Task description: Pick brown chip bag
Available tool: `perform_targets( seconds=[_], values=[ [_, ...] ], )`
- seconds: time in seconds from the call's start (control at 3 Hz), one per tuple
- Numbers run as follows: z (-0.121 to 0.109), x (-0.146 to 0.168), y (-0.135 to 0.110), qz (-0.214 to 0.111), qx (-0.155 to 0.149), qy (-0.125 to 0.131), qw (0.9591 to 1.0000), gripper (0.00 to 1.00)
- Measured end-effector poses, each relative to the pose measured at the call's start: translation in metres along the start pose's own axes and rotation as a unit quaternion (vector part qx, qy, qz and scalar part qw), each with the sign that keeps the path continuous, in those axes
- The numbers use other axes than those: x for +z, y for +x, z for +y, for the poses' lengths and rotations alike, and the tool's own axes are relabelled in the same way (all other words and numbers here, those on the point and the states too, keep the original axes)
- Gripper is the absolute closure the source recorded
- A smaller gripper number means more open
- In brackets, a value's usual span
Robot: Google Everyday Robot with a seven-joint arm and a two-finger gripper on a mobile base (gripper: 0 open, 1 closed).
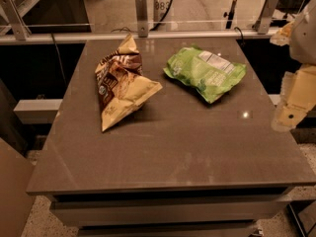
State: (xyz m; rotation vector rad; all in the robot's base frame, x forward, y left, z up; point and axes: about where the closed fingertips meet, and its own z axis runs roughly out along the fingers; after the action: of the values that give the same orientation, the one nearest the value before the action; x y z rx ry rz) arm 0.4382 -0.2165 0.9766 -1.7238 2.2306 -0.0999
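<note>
Brown bag [121, 85] lay left of green bag [207, 73] | my pincer [291, 110] hung right of it, probably pre-reach | grip: couldn't tell

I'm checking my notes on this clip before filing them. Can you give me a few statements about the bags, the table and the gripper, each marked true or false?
1. The brown chip bag lies left of the green bag. True.
2. The two bags touch. False: a strip of bare table shows between them.
3. The gripper holds the brown chip bag. False: it is at the right edge of the view, beside the table's right side, touching neither bag.
4. The green bag has a white label. True.
5. The green bag is nearer the gripper than the brown chip bag is. True.
</note>
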Motion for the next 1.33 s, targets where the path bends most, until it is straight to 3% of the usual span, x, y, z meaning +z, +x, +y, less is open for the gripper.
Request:
perform_targets(
  seconds=[0.33, 0.67, 1.0, 1.33],
  values=[
    [-0.003, 0.000, 0.000, -0.005, 0.000, 0.008, 1.0000, 0.00],
    [-0.011, 0.012, -0.003, -0.054, -0.002, 0.017, 0.9984, 0.00],
    [-0.033, 0.032, -0.032, -0.160, -0.025, 0.026, 0.9864, 0.00],
    [-0.030, 0.033, -0.050, -0.199, -0.037, 0.016, 0.9792, 0.00]
  ],
)
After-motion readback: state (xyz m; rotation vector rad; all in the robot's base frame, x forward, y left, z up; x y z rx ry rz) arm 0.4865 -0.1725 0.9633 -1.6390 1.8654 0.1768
